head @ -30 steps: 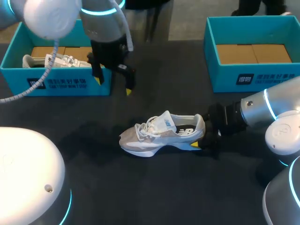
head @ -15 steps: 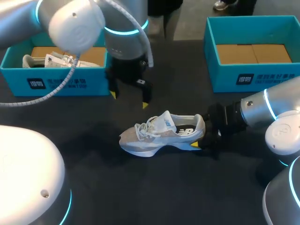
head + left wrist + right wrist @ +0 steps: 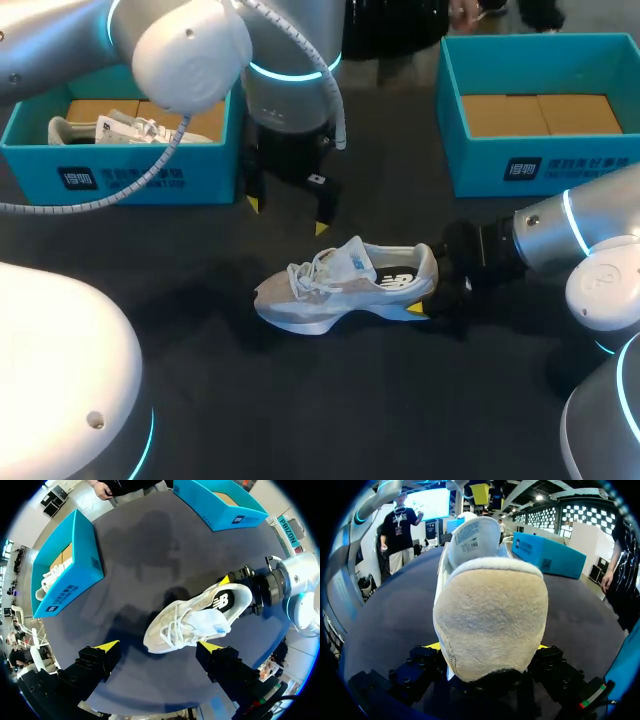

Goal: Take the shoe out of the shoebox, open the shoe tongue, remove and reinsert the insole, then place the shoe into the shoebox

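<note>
Shoe and grippers, head and wrist views. The shoe [image 3: 345, 285] lay on its sole on the dark table [image 3: 330, 400], outside both boxes, toe towards the left arm's side and heel towards the right arm's. The right gripper [image 3: 437, 292] was clamped on the heel from two sides. In the right wrist view the suede heel of the shoe [image 3: 490, 620] filled the space between the fingers of the right gripper [image 3: 487, 647]. The left gripper [image 3: 286, 216] hung above the table just behind the shoe, its fingers spread wide and touching nothing. In the left wrist view the shoe [image 3: 195, 622] lay ahead of the left gripper [image 3: 158, 645], nearer one fingertip than the other and clear of both. The shoe was a pale grey and white trainer with white laces, a thick white sole, a raised tongue carrying a blue label, and a dark interior with a white mark. The left shoebox [image 3: 140, 180], teal with a cardboard floor, held a second shoe [image 3: 110, 130]. The right shoebox [image 3: 540, 165] showed only its cardboard floor. The heel hid most of the right fingers, leaving thin yellow slivers on either side. In the head view only one yellow tip showed, beside the sole. The left arm covered one corner of the left shoebox, whose wall cut off the lower part of the second shoe.
</note>
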Available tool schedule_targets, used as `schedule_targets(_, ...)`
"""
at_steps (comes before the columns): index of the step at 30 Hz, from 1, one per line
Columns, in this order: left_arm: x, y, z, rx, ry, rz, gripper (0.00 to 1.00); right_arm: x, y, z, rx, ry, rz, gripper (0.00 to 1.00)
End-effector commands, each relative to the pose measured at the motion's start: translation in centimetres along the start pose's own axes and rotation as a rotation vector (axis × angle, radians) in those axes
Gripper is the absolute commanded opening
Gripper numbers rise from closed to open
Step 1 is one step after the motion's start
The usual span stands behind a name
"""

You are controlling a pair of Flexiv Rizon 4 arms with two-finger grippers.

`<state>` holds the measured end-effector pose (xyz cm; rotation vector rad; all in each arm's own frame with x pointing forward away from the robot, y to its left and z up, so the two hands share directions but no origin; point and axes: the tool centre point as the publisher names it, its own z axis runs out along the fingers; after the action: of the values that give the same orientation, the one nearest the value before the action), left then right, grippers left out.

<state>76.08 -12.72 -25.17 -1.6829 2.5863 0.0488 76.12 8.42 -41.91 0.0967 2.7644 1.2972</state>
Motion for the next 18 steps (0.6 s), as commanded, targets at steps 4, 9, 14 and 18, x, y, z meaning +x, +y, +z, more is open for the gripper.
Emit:
schedule_targets(4,1.0,0.4,-0.3,0.013,0.015,-0.046,1.0,-0.1,0.1,0.0,0.001,0.0,0.0,0.0)
schedule_targets(9,3.1,0.2,0.3,0.003,-0.013,-0.135,1.0,-0.1,0.1,0.0,0.001,0.0,0.0,0.0)
schedule_targets(14,4.7,-0.1,1.1,-0.024,0.005,-0.199,1.0,-0.1,0.1,0.0,0.001,0.0,0.0,0.0)
schedule_targets(18,6.0,-0.4,1.6,-0.028,0.003,-0.234,1.0,-0.1,0.1,0.0,0.001,0.0,0.0,0.0)
